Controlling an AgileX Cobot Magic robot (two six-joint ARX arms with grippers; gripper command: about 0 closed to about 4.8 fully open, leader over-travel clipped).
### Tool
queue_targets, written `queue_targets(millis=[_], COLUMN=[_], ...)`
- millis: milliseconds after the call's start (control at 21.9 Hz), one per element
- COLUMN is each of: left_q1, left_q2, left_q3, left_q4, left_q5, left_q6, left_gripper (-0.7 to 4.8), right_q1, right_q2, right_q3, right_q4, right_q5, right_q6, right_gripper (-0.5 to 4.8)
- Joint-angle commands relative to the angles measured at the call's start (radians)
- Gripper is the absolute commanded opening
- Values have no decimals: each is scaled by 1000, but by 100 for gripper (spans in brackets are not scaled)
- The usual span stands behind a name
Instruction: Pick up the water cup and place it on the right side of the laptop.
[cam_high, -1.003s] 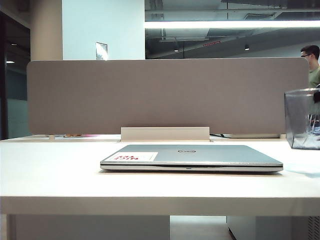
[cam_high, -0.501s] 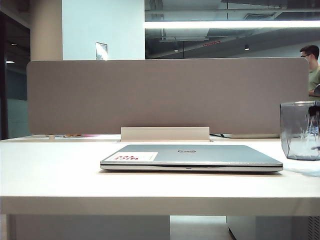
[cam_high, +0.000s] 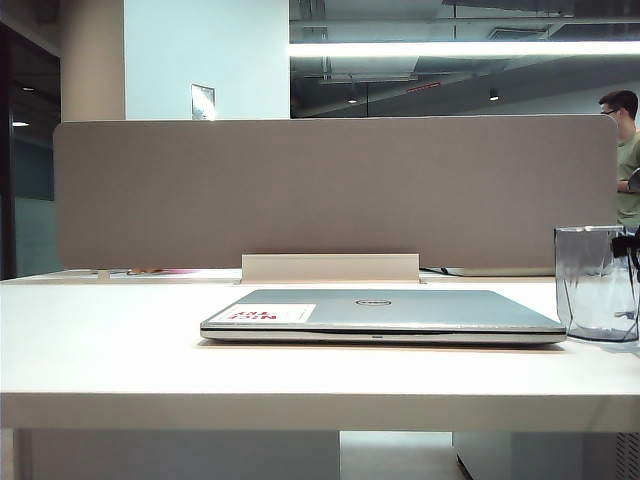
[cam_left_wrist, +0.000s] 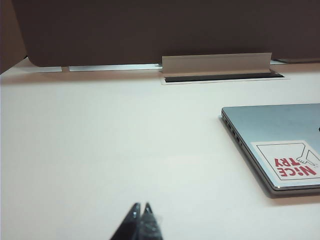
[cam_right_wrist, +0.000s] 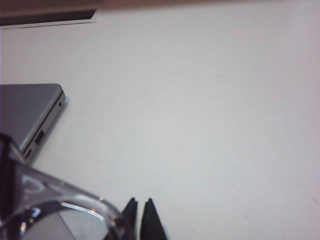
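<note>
A: How do the right gripper's (cam_right_wrist: 139, 220) fingers stand?
B: Nearly together, pinched on the rim of the water cup (cam_high: 596, 284). In the right wrist view the two dark tips sit a sliver apart with the clear rim (cam_right_wrist: 75, 207) beside and between them.
A: And where is the cup?
B: At the right edge of the exterior view, just beside the right end of the closed laptop (cam_high: 383, 313), low at the white table (cam_high: 120, 340). Whether its base touches the top, I cannot tell.
A: The arm itself?
B: Only a bit of dark gripper shows at the cup's far right side, at rim height. The wrist camera looks down on the table and the laptop's corner (cam_right_wrist: 30, 115).
A: The left gripper (cam_left_wrist: 140, 220)?
B: Tips closed together, holding nothing, low over bare table, well apart from the laptop's stickered end (cam_left_wrist: 285, 160).
</note>
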Motion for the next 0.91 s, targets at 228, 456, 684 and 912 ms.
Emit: queue_targets(millis=[228, 456, 684, 912], left_q1=[2, 2, 2, 2], left_q2=[1, 1, 1, 1], left_q3=[3, 3, 3, 3], left_q4=[4, -5, -8, -9], left_q5=[5, 5, 5, 5], left_q6=[0, 0, 0, 0], left_gripper=[-4, -4, -4, -4], right_q1=[-2, -2, -2, -1], right_q2=[44, 52, 51, 50], right_q3=[6, 6, 3, 2], right_q4=[95, 89, 93, 93], right_q5=[-3, -3, -3, -3], right_q6=[-7, -7, -7, -6], right_gripper=[0, 59, 68, 95])
